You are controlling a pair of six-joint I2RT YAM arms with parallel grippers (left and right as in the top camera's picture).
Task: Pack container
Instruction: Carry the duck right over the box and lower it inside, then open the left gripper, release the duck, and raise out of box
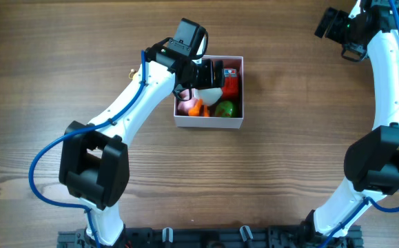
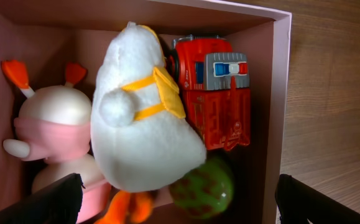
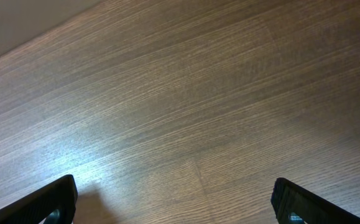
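Your left claw (image 2: 178, 199) is spread wide with nothing in it, hanging right over the container (image 2: 274, 87). Straight below it you've got a white plush duck (image 2: 142, 130), with a green ball (image 2: 203, 186) by its feet. A red fire truck (image 2: 220, 99) sits beside one finger and a pink-and-white figure (image 2: 52, 130) beside the other. Your right claw (image 3: 173, 199) is spread too, well away over the wooden table (image 3: 198, 93).

Brown wood-grain table (image 1: 289, 138), square white-walled container (image 1: 209, 123) sitting directly on it; near mid-table
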